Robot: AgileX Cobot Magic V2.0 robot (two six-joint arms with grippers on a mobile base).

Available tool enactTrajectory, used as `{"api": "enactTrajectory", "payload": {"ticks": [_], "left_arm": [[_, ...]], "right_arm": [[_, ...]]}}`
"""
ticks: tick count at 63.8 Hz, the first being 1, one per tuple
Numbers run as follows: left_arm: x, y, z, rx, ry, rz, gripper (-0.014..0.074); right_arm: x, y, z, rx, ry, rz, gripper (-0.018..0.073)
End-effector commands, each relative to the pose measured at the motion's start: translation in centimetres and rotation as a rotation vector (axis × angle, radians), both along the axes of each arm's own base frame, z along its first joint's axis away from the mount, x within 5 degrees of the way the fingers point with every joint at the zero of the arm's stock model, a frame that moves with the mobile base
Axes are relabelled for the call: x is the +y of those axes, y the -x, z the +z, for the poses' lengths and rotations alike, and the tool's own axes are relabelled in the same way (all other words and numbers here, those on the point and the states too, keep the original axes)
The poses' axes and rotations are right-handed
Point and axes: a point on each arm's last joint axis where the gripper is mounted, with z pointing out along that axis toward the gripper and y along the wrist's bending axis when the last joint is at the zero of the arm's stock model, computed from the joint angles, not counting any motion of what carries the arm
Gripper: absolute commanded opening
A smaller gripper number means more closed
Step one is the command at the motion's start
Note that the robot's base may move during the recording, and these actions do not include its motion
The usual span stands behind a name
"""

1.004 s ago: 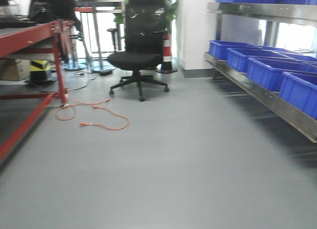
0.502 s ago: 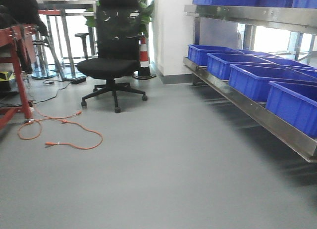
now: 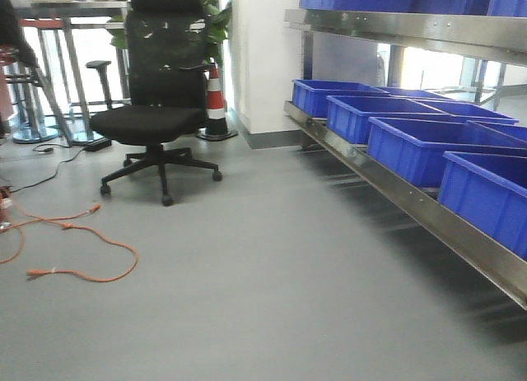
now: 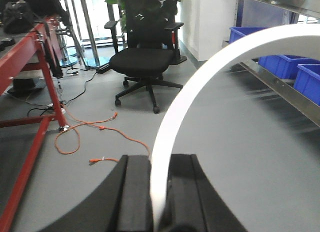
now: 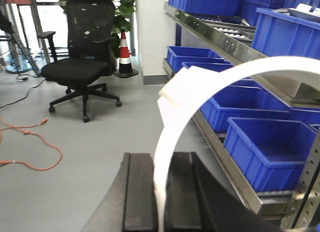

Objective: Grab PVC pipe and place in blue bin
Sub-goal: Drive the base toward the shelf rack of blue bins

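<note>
The front view is swinging right: the office chair point(image 3: 156, 122) and orange cable point(image 3: 82, 274) are sliding left. The left gripper point(image 4: 160, 164) is holding nothing. The right gripper point(image 5: 161, 167) is holding nothing either. Blue bins point(image 3: 412, 146) are lining the steel shelf point(image 3: 428, 212) above the grey floor point(image 3: 272, 266).
</note>
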Motion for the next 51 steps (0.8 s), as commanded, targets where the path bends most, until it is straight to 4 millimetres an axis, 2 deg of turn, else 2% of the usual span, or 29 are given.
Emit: {"api": "enactTrajectory", "payload": {"ticks": [1,51], "left_arm": [[-0.02,0.07,0.21,-0.026,0.002,-0.001,-0.0111],[-0.02,0.07,0.21,-0.026,0.002,-0.001,-0.0111]], "right_arm": [[-0.05,0.08,0.20,-0.025,0.010,-0.006,-0.0169],[-0.05,0.08,0.20,-0.025,0.010,-0.006,-0.0169]]}}
